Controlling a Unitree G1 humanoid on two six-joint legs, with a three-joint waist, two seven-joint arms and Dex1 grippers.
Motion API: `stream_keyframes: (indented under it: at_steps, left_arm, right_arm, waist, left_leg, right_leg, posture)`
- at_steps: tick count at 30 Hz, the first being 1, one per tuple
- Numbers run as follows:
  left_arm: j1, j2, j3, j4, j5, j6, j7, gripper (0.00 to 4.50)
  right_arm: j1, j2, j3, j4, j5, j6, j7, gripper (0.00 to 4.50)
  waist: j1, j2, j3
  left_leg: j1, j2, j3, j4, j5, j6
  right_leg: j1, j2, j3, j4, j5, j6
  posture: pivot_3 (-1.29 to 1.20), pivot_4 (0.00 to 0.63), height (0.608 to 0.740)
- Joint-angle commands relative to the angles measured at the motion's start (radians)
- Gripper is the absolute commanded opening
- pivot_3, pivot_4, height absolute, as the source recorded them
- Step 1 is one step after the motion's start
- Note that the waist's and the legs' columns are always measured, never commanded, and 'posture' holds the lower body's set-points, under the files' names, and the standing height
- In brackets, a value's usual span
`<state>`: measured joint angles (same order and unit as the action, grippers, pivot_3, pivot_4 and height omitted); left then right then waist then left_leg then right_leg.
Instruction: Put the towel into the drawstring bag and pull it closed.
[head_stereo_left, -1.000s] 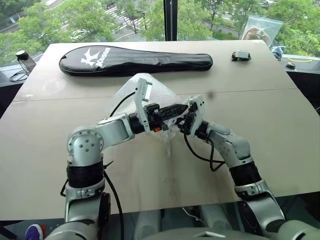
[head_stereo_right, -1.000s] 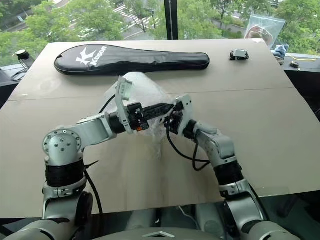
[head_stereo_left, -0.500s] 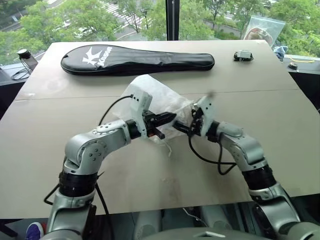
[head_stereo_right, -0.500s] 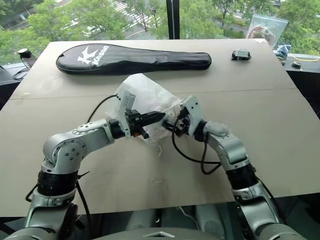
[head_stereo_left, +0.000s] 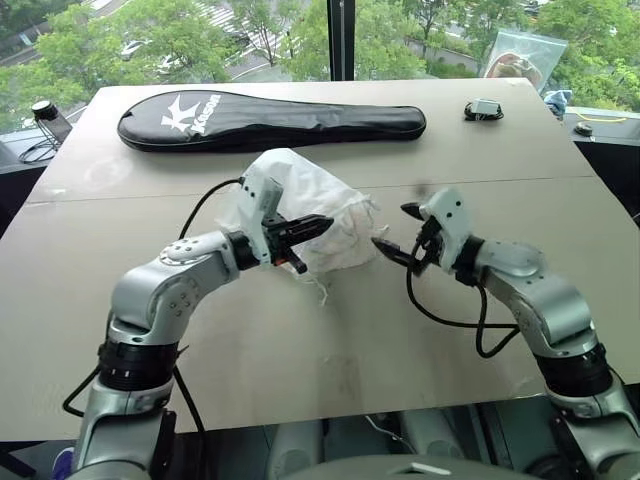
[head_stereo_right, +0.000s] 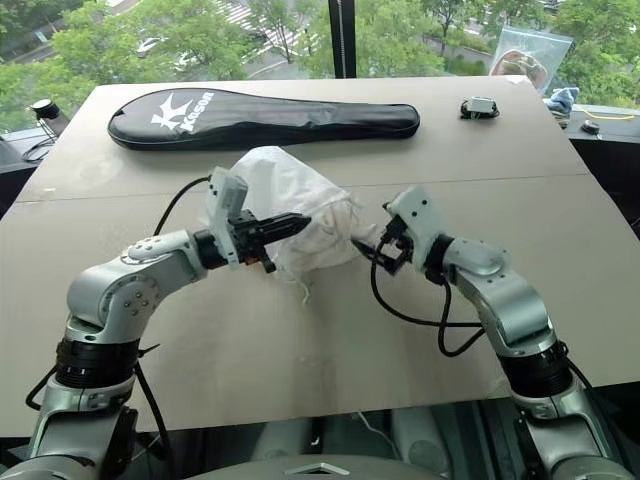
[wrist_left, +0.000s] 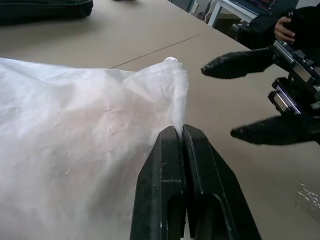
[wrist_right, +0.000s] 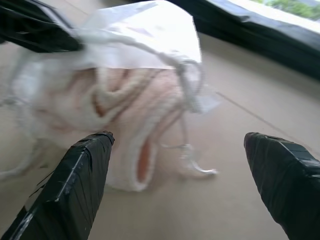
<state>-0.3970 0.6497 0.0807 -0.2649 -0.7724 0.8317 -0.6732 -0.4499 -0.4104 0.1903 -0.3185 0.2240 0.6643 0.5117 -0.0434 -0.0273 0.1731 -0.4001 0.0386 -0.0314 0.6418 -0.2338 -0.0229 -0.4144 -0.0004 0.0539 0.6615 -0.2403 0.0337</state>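
My left hand (head_stereo_left: 318, 221) is closed on the edge of the drawstring bag (head_stereo_left: 300, 205), pinching the thin fabric near its mouth so that the bag cannot slide on the counter (head_stereo_left: 300, 330). My right hand (head_stereo_left: 395, 234) stands wide open just beside the mouth, holding nothing. The towel (wrist_right: 131, 107) is already inside the bag; in the right wrist view I see its ribbed folds through the opening, and the mouth is not yet drawn tight. A thin cord (wrist_right: 187, 150) hangs loose from the mouth onto the counter, so I judge the next step is to catch it and pull away from my left hand. To my right the counter is bare and gives room for this pull. The black racket cover (head_stereo_left: 270, 120) lies well apart behind the bag.
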Motion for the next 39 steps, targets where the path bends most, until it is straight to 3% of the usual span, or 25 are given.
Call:
stream_keyframes:
  at_steps: [1,4,12,22,26,30,33,39]
  left_arm:
    - [0.028,0.073,0.055,0.017,0.000,-0.021,-0.098,0.00]
    - [0.054,0.140,0.055,0.054,0.025,-0.035,-0.182,0.00]
    - [0.059,0.159,0.060,0.109,0.087,-0.084,-0.222,0.00]
    - [0.039,0.163,0.060,0.084,0.102,-0.085,-0.233,0.00]
    - [0.032,0.157,0.069,0.053,0.080,-0.061,-0.219,0.00]
    - [0.037,0.154,0.078,0.043,0.077,-0.056,-0.211,0.00]
    - [0.044,0.150,0.083,0.033,0.073,-0.057,-0.208,0.00]
    - [0.035,0.133,0.080,0.030,0.067,-0.057,-0.201,0.00]
  right_arm:
    - [-0.018,0.019,0.030,0.039,-0.057,-0.054,-0.025,4.48]
    - [-0.038,0.027,0.079,0.107,-0.110,-0.114,-0.009,4.48]
    - [-0.090,0.056,0.182,0.269,-0.181,-0.250,0.079,4.48]
    - [-0.265,0.199,0.244,0.690,-0.360,-0.526,-0.002,4.48]
    - [-0.294,0.205,0.252,0.779,-0.396,-0.598,0.017,3.33]
    - [-0.283,0.201,0.225,0.761,-0.394,-0.614,0.026,1.15]
    - [-0.248,0.189,0.199,0.701,-0.385,-0.597,0.029,0.03]
    - [-0.150,0.129,0.134,0.507,-0.388,-0.509,0.020,0.03]
  waist:
    - [0.001,0.000,0.000]
    - [0.001,0.001,0.001]
    - [0.002,0.000,0.001]
    - [0.003,0.000,0.001]
    - [0.002,0.000,0.001]
    - [0.002,0.000,0.001]
    - [0.002,0.000,0.001]
    - [0.002,0.001,0.001]
  left_leg:
    - [0.000,0.000,0.000,0.000,0.000,0.000]
    - [0.000,0.000,0.000,-0.001,0.000,0.000]
    - [-0.001,0.000,0.000,-0.001,0.000,0.000]
    - [-0.001,0.000,0.000,-0.001,0.000,0.000]
    - [-0.001,0.000,0.001,-0.001,0.000,0.000]
    - [0.000,0.000,0.000,-0.001,0.000,0.000]
    - [-0.001,0.000,0.000,-0.001,0.000,0.000]
    - [-0.001,0.000,0.000,-0.001,0.000,0.000]
  right_leg:
    - [0.000,0.000,0.000,0.000,0.000,0.000]
    - [-0.001,0.000,0.000,0.000,0.000,0.000]
    - [-0.001,-0.001,0.000,0.000,0.000,-0.001]
    - [-0.001,0.000,0.000,0.000,0.002,-0.004]
    - [-0.001,-0.001,0.000,0.000,0.002,-0.004]
    - [-0.001,-0.001,-0.001,0.001,0.002,-0.004]
    - [-0.001,-0.001,-0.001,0.001,0.002,-0.004]
    - [-0.001,-0.001,-0.001,0.001,0.002,-0.004]
  posture:
    - [0.00,0.150,0.740]
    - [0.00,0.150,0.740]
    - [0.00,0.150,0.740]
    - [0.00,0.150,0.740]
    - [0.00,0.150,0.740]
    - [0.00,0.150,0.740]
    - [0.00,0.150,0.740]
    - [0.00,0.150,0.740]
